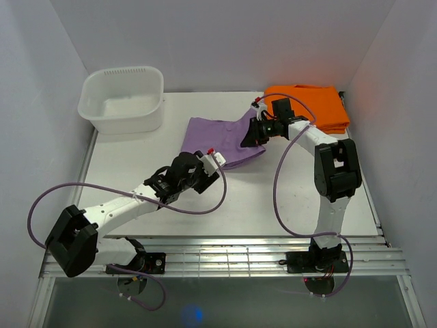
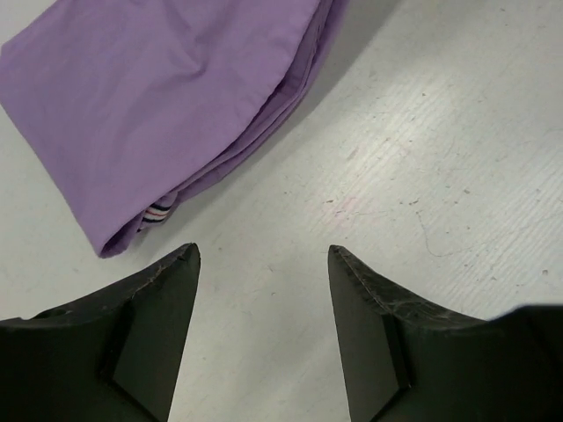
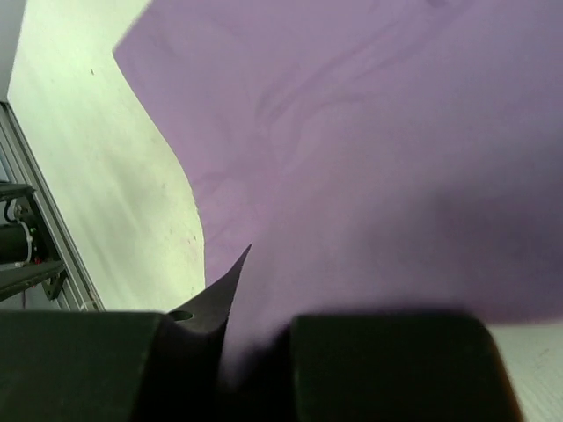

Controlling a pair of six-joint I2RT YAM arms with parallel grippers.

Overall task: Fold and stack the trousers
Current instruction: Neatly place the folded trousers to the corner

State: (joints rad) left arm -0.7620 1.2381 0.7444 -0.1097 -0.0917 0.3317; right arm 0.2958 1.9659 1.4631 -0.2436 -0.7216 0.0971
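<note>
The lilac trousers (image 1: 215, 140) lie folded into a compact wad at the middle back of the table. In the left wrist view their layered near corner (image 2: 167, 114) sits up and to the left of my left gripper (image 2: 264, 255). That gripper is open over bare table with nothing between its fingers. My right gripper (image 1: 251, 134) is at the wad's right edge, shut on the trousers. In the right wrist view the lilac cloth (image 3: 369, 158) runs down between the fingers (image 3: 220, 290) and fills most of the picture.
A white plastic tub (image 1: 123, 99) stands at the back left. A folded orange cloth (image 1: 311, 102) lies at the back right, just behind the right arm. The table (image 1: 259, 205) ends in a metal rail near the arm bases.
</note>
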